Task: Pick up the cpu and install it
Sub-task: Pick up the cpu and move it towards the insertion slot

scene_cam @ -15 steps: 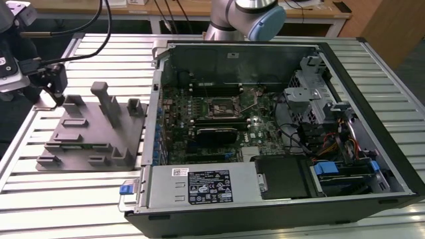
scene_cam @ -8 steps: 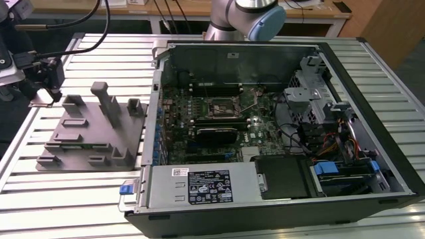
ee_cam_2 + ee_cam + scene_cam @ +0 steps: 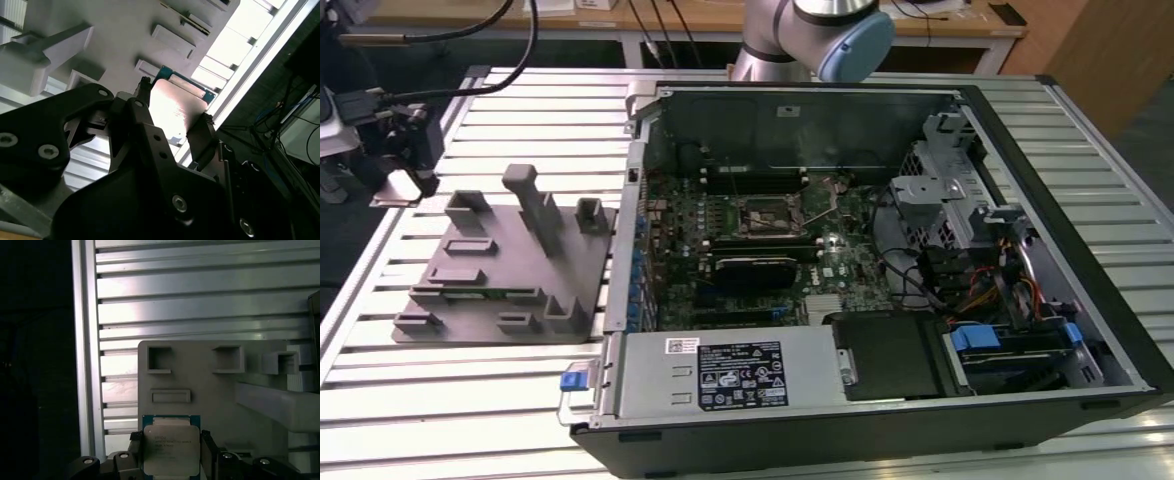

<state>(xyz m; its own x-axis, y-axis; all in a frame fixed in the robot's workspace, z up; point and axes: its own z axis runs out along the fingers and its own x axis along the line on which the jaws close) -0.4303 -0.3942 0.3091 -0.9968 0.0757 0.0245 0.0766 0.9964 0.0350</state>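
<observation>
One cpu [image 3: 171,450] is clamped between the two fingers [image 3: 134,452] of the single gripper [image 3: 171,437]. One finger presses each side edge, and the silver top faces the first wrist view. The cpu is held at the edge of the one grey fixture [image 3: 200,380], near an edge of the table [image 3: 200,290]. One open computer case [image 3: 854,250] lies on the table, and its one socket [image 3: 767,215] is well apart from the cpu.
</observation>
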